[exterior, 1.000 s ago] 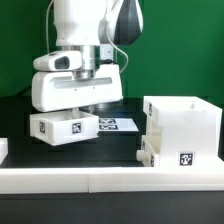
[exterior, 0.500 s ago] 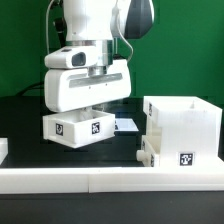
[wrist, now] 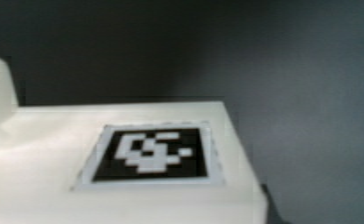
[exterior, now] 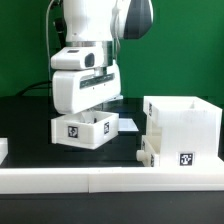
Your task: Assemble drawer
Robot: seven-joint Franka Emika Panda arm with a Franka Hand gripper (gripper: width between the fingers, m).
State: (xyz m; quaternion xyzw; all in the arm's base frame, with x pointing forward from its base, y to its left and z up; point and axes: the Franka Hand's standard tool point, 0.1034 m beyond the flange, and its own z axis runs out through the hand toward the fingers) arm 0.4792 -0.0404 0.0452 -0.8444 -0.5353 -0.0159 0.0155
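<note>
My gripper [exterior: 89, 108] reaches down into a small white open-top tray [exterior: 85, 130] and is shut on its wall. The tray rides with the hand just above the black table. Its tag [exterior: 71, 130] faces the camera. The fingertips are hidden by the tray. In the wrist view the tray's white face and tag [wrist: 152, 152] fill the lower part of the picture. The tall hollow box casing [exterior: 185, 125] stands at the exterior view's right, with a tag [exterior: 186, 157] low on its front. The second small tray [exterior: 146, 152] sits at the casing's lower left side, partly inside it.
The marker board [exterior: 127, 123] lies on the table behind the held tray. A long low white border rail [exterior: 110, 180] runs along the front. A white piece [exterior: 3, 150] shows at the exterior view's left edge. A green wall stands behind.
The hand and the held tray have moved toward the exterior view's right, closer to the box casing. The casing and second tray have not moved.
</note>
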